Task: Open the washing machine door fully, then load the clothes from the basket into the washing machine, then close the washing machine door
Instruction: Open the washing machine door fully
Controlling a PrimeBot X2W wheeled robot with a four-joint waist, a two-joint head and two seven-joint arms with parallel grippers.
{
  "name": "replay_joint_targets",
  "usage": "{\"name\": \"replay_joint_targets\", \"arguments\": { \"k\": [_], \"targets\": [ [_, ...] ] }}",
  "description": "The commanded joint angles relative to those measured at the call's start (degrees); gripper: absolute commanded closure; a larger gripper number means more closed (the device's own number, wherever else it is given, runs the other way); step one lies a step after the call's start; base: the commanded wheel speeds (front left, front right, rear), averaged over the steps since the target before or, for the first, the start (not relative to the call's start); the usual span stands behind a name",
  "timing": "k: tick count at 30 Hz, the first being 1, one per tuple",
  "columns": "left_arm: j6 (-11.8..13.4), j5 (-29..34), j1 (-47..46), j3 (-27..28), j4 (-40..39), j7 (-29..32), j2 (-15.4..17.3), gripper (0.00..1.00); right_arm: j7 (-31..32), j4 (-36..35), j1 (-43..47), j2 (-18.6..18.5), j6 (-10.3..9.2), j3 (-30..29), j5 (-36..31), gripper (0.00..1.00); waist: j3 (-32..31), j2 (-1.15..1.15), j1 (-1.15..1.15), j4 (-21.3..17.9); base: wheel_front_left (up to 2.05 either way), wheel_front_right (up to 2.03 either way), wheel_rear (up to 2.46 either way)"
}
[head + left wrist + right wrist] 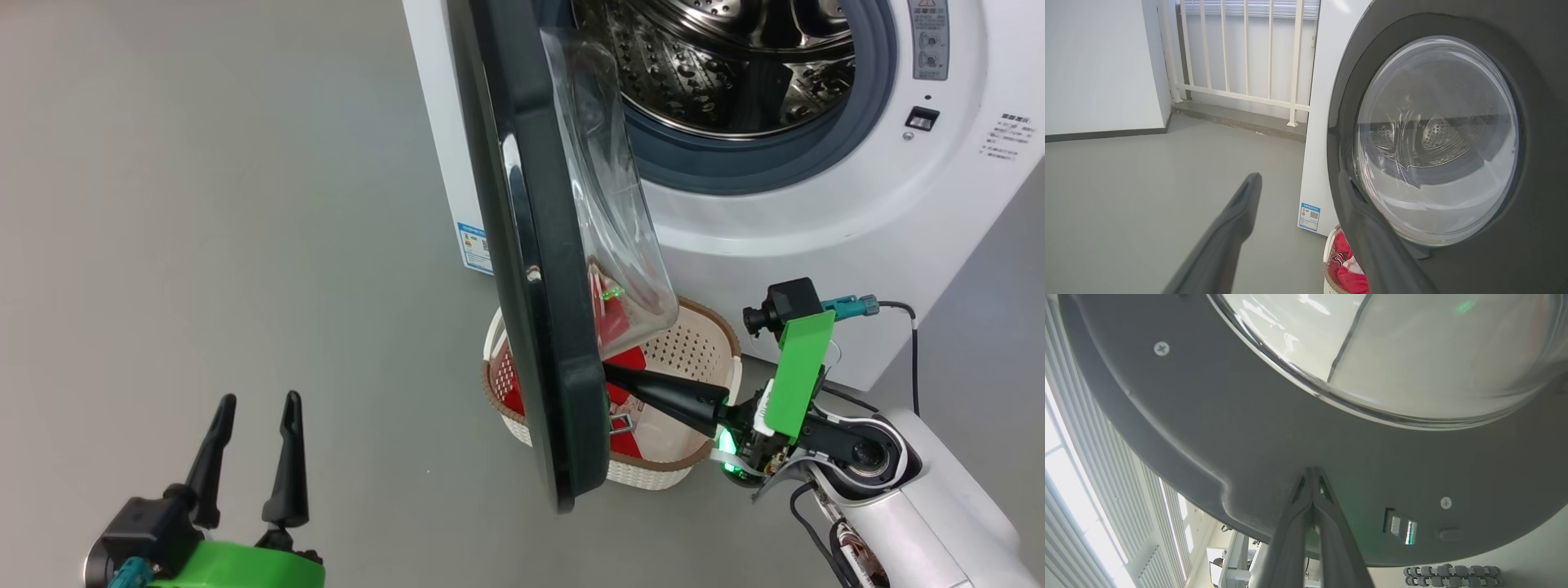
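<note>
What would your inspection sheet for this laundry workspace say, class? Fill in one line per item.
Surface: grey floor, smooth.
Job's things: washing machine door partly open, over the basket; red clothes in the basket; washing machine white.
Clutter: nothing seen.
Pincers: left pincer open, apart from the door; right pincer shut, tips at the door's inner face.
Cables: black cable by the right arm.
Surroundings: white railing, white wall.

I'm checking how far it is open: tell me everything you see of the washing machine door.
The washing machine door is a big round panel, glossy black outside and grey inside with screws, a clear glass bowl bulging from its inner face. It stands swung partly open over the basket, with the shut right gripper touching its lower inner face.
</note>
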Motion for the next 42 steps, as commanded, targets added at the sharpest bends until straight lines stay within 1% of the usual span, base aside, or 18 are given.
{"name": "replay_joint_targets", "arguments": {
  "k": [1,20,30,35,36,37,38,39,40,42],
  "targets": [
    [0.1,0.71,-0.8,1.91,-1.1,-0.31,1.07,0.0,0.37,-1.78,0.13,1.21,0.1,0.24,-0.33,1.0,-0.18,0.0,0.0,0.33,0.0,0.0,0.0],
    [0.32,0.37,-0.68,2.0,-1.32,-0.31,1.07,0.0,2.19,-0.84,0.38,4.28,0.1,-0.26,-2.22,1.0,0.01,0.0,0.0,0.07,0.0,0.0,0.0],
    [0.38,0.43,-0.45,2.09,-1.31,-0.31,1.07,0.0,1.93,-0.69,0.74,4.11,0.1,-1.94,-3.47,1.0,-0.27,0.0,0.0,-0.53,0.0,0.0,0.0],
    [0.34,0.51,-0.45,2.05,-1.27,-0.31,1.07,0.0,0.64,-1.3,0.85,3.7,0.1,-3.08,-4.71,1.0,-0.42,0.0,0.0,-1.27,0.0,0.0,0.0],
    [0.32,0.55,-0.45,2.03,-1.29,-0.31,1.07,0.0,0.27,-1.4,0.85,3.63,0.1,-3.29,-5.11,0.85,-0.52,0.0,0.0,-1.55,0.0,0.0,0.0],
    [0.3,0.67,-0.42,1.98,-1.3,-0.31,1.07,0.0,-0.06,-1.65,0.93,3.58,0.1,-3.58,-5.61,0.62,-0.8,0.0,0.0,-2.08,0.0,0.0,0.0],
    [0.3,0.74,-0.37,1.99,-1.3,-0.31,1.07,0.0,-0.26,-1.86,0.99,3.58,0.1,-3.79,-5.79,0.53,-0.95,0.0,0.0,-2.38,0.0,0.0,0.0],
    [0.28,0.82,-0.32,1.98,-1.27,-0.31,1.07,0.0,-0.49,-2.11,1.05,3.6,0.1,-4.04,-5.93,0.22,-1.1,0.0,0.0,-2.7,0.0,0.0,0.0],
    [0.25,0.92,-0.27,1.99,-1.22,-0.31,1.07,0.0,-0.68,-2.4,1.12,3.59,0.1,-4.25,-6.1,0.0,-1.25,0.0,0.0,-3.04,0.0,0.0,0.0],
    [0.19,1.11,-0.21,2.04,-1.12,-0.31,1.07,0.0,-1.25,-3.16,1.31,3.5,0.1,-4.64,-6.71,0.0,-1.56,0.0,0.0,-3.79,0.0,0.0,0.0]
  ]
}}
